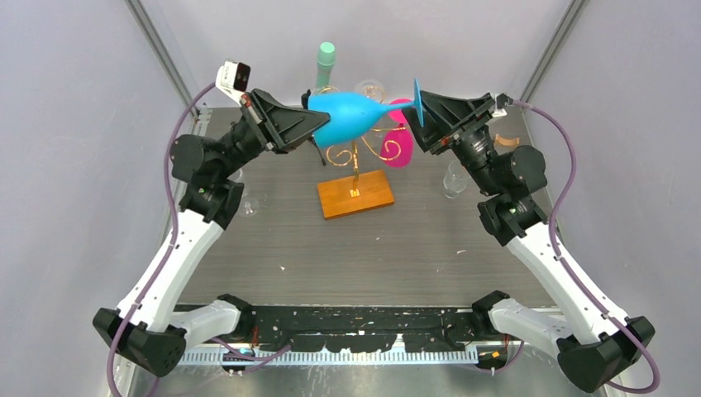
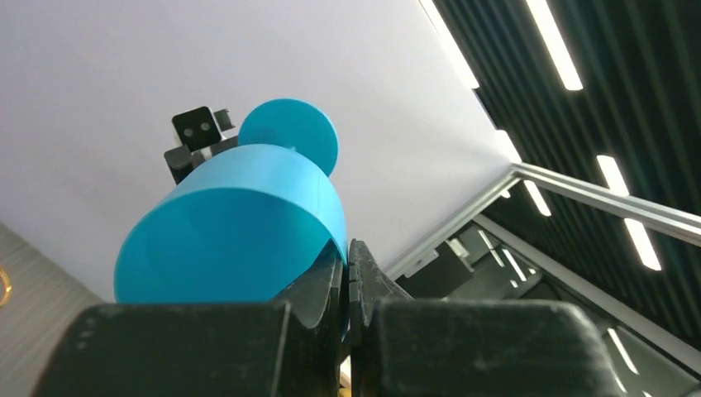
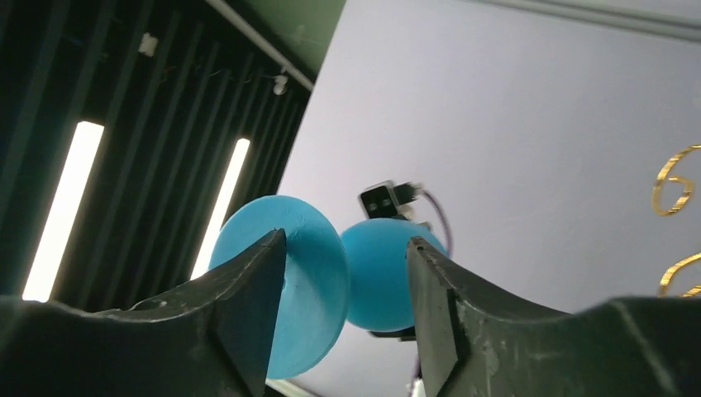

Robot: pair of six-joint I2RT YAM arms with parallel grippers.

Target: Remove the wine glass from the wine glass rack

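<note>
A blue wine glass lies sideways in the air above the wine glass rack, a gold wire stand with curled arms on an orange-brown wooden base. My left gripper is shut on the wall of the bowl at its rim; the fingers pinch the thin blue edge. My right gripper stands open at the foot of the glass. One finger is in front of the blue disc and the other is off to its right, with the bowl showing in the gap.
A pink glass hangs on the rack's right side. A pale green bottle-like object stands behind the rack. Clear glasses hang at the back of the rack and stand at the right of the table. Grey walls close in the sides.
</note>
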